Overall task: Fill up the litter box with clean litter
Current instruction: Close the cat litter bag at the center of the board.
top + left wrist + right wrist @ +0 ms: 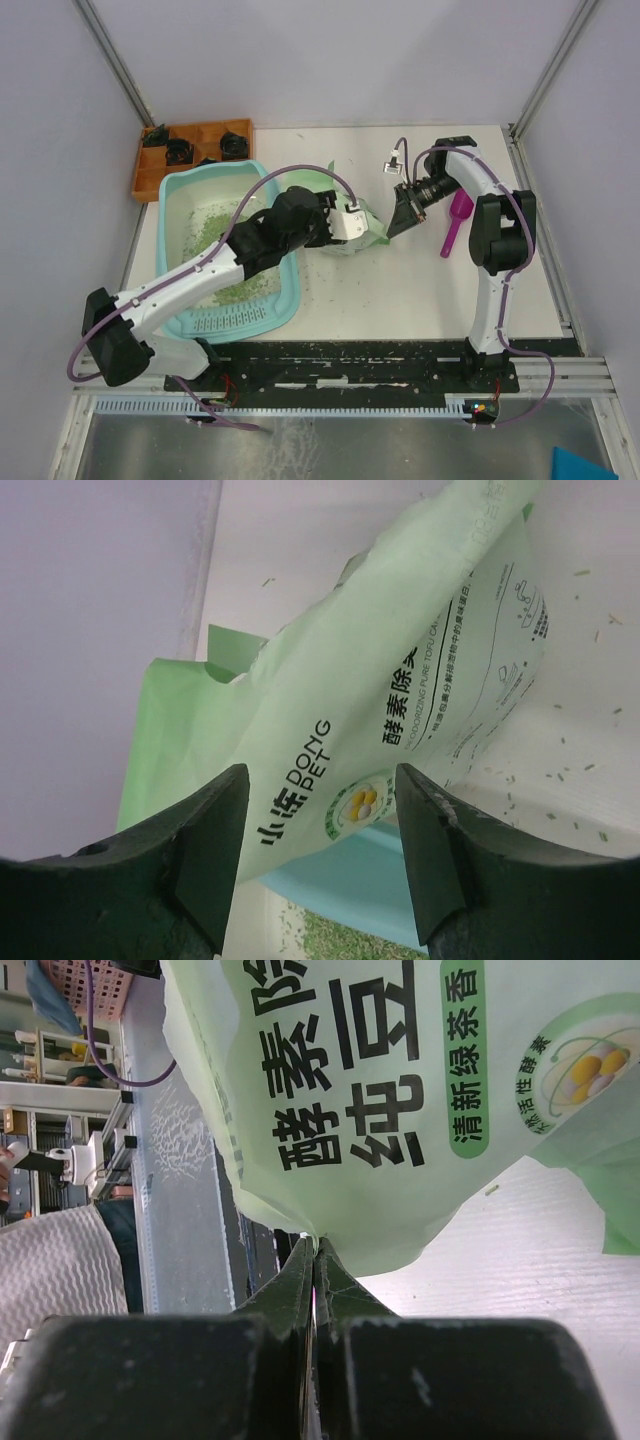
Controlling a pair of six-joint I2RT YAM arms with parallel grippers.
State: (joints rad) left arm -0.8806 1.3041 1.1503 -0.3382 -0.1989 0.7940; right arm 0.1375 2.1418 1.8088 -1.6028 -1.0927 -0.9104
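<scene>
The light-teal litter box [236, 318] lies at the left, with green clean litter [212, 228] spread thinly on its floor. My left arm reaches across the box. My left gripper [345, 222] is open, its jaws either side of the pale green printed bag [371, 232] without closing on it. In the left wrist view the gripper [320, 850] frames the bag [400, 670], which hangs over the box's rim [350, 865] with litter [350, 942] below. My right gripper [400, 215] is shut on the bag's edge [400, 1090], pinching it at its fingertips [315, 1248].
A magenta scoop [455, 225] lies on the table right of the right gripper. An orange compartment tray [190, 150] with black parts stands at the back left, touching the litter box. Stray granules are scattered on the white table [400, 290].
</scene>
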